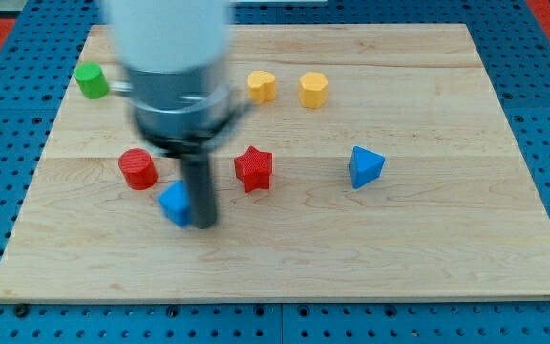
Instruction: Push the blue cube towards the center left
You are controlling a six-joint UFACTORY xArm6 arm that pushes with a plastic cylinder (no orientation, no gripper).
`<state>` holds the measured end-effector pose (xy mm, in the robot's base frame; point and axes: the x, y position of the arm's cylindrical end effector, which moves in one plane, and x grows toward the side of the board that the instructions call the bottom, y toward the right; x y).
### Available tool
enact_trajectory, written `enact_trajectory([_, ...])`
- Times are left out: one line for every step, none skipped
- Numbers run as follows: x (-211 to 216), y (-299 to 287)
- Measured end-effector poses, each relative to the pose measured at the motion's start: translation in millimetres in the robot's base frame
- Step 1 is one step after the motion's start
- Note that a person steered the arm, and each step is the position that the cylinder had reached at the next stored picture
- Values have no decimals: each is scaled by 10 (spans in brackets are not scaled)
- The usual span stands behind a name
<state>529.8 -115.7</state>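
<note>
The blue cube (175, 204) lies on the wooden board (285, 268), left of centre and toward the view's bottom. My tip (204, 225) is moving fast just above the board right against the cube's right side. The dark rod rises from it into the blurred grey arm body (175, 67) at the view's top left, which hides part of the board behind it.
A red cylinder (137, 168) stands just up-left of the blue cube. A red star (253, 168) is right of the rod. A blue triangular block (365, 166) is further right. Two yellow blocks (262, 86) (313, 89) lie near the top. A green cylinder (91, 80) is at top left.
</note>
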Motion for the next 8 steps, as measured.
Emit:
enact_trajectory([-130, -479])
enact_trajectory([-326, -396])
enact_trajectory([-366, -342])
enact_trajectory([-614, -332])
enact_trajectory([-776, -115])
enact_trajectory([-775, -269])
enact_trajectory([-864, -392])
enact_trajectory([-864, -622])
